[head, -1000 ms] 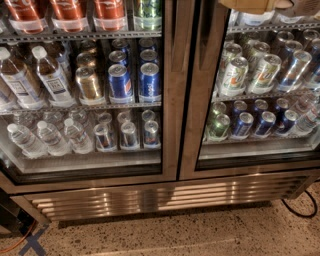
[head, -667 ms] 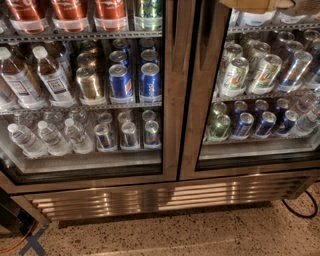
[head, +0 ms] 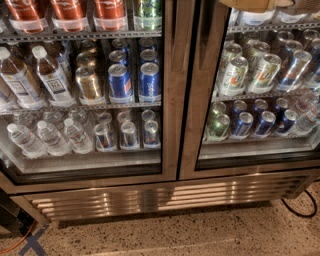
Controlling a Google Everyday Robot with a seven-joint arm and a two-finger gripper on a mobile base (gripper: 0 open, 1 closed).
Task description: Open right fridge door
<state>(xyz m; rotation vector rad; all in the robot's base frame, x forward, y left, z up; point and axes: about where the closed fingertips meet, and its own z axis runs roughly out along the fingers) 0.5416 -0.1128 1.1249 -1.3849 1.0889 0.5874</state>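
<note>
Gripper [head: 248,4] high at top edge, before right fridge door [head: 250,100].

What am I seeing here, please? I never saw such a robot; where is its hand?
This is one camera on a mobile robot with one arm; its mounting is not known. It looks down at a drinks fridge with two glass doors. The right fridge door, which the robot should open, has not swung open; green cans and blue cans show behind it. The left door shows water bottles, gold cans and blue cans. Below are a steel grille and speckled floor. The gripper is not in view, so nothing is seen held. A tan shape at the top edge I cannot identify.
</note>
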